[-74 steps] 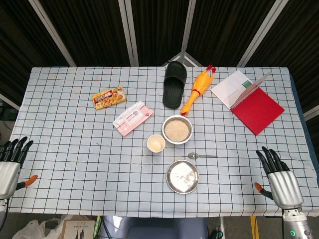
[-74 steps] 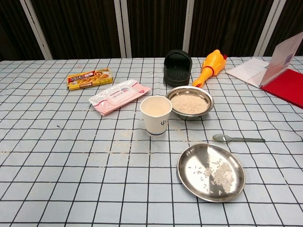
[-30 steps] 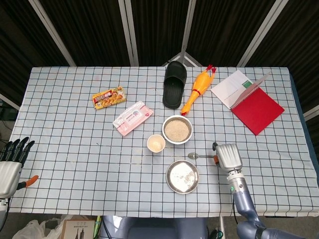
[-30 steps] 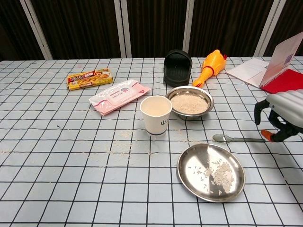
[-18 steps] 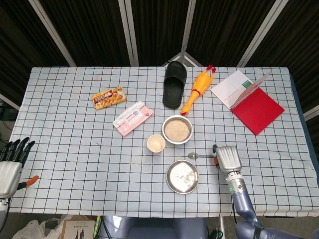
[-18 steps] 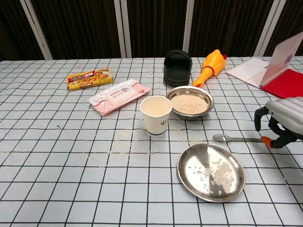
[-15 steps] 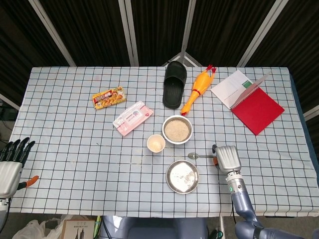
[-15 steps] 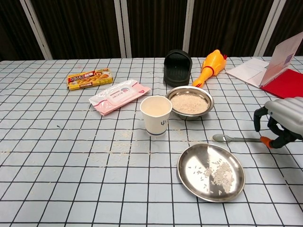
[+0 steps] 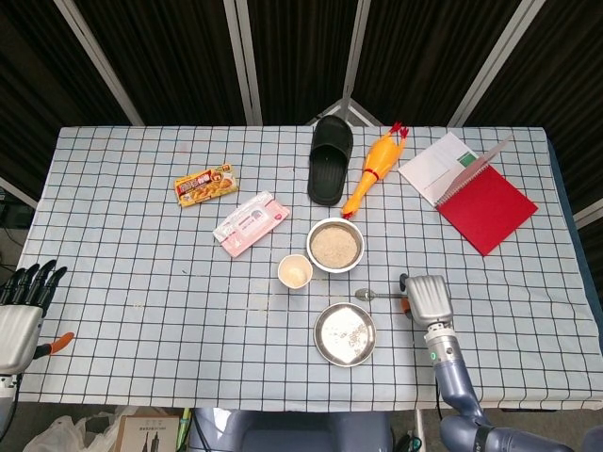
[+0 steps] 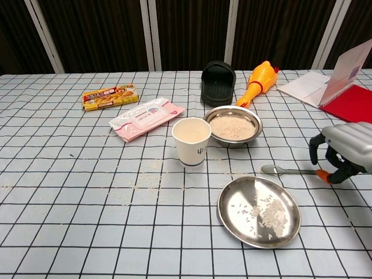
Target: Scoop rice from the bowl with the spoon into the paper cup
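A steel bowl of rice stands mid-table with the white paper cup at its left front. The plastic spoon lies flat on the cloth to the right of the cup, handle pointing right. My right hand hovers low over the handle's end, fingers curved down and apart, the orange thumb tip touching the handle. My left hand rests off the table's left front corner with fingers stretched out, holding nothing.
A steel plate with scattered rice sits just in front of the spoon. Behind the bowl are a black slipper, a rubber chicken and a red notebook. A snack box and a wipes pack lie at the left.
My right hand came in from the table's right front corner to the spoon's handle, then sank and edged left onto it. The spoon and my left hand have not moved.
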`<state>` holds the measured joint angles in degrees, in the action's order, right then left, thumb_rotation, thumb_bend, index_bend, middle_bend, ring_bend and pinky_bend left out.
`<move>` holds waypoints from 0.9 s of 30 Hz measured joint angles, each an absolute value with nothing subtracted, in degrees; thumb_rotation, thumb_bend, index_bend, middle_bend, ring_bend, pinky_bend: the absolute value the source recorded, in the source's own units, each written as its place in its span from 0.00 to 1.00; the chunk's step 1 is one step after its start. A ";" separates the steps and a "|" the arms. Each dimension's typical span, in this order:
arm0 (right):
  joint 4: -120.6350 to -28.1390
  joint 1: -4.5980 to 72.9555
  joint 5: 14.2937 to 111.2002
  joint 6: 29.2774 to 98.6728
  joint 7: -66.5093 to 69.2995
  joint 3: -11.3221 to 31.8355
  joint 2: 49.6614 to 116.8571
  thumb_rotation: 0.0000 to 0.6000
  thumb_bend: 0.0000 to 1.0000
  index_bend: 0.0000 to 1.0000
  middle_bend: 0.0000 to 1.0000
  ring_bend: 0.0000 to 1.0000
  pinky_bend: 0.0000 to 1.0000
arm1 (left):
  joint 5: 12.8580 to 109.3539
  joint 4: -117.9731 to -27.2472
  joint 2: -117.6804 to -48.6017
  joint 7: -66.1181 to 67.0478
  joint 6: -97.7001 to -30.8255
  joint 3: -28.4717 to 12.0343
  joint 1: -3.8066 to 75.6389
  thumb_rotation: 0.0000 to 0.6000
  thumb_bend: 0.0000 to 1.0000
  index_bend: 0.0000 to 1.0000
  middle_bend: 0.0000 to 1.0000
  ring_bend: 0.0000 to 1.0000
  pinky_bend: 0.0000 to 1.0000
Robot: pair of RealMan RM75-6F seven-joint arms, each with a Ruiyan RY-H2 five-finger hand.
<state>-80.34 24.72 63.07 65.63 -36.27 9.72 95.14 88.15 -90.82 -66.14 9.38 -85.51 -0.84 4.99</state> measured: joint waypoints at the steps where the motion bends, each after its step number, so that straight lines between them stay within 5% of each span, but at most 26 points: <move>1: -80.22 24.76 62.95 65.60 -36.32 9.64 95.23 1.00 0.45 0.51 0.88 0.95 1.00 | 88.15 -90.83 -66.13 9.36 -85.52 -0.84 4.99 1.00 0.00 0.00 0.00 0.00 0.00; 27: -77.63 25.83 60.53 65.49 -36.09 9.43 97.54 1.00 0.45 0.53 0.88 0.95 1.00 | 87.92 -91.11 -65.95 9.40 -85.20 -0.78 5.07 1.00 0.00 0.00 0.00 0.00 0.00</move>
<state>-77.63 25.83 60.53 65.49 -36.09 9.43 97.54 87.92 -91.11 -65.95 9.40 -85.20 -0.78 5.07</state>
